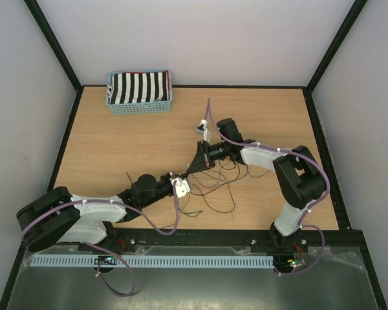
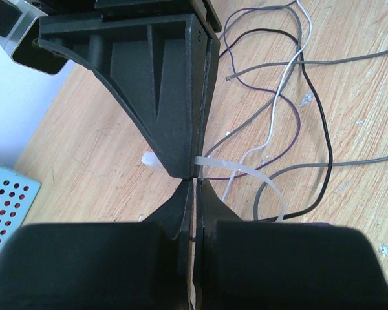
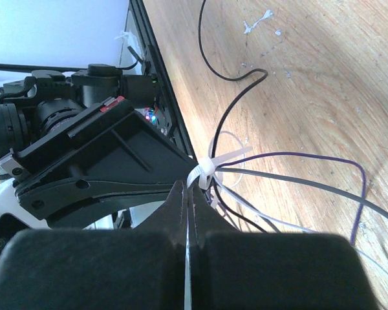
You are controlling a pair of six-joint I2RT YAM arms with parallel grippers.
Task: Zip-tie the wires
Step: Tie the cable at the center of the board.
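Over the wooden table [image 1: 116, 148], left gripper [image 2: 194, 197] and right gripper [image 3: 187, 194], both tight on the zip tie [image 3: 204, 173] around the wires [image 3: 297, 154].

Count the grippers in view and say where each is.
2. The left gripper reaches in from the near left, the right gripper from the right; their tips meet, shut on the zip tie around the wires. None appears hidden.

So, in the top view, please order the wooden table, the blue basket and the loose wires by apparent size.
1. wooden table: clearly largest.
2 and 3. blue basket and the spread-out wires look about alike; the basket lies farther from the camera, so I leave them unranked.
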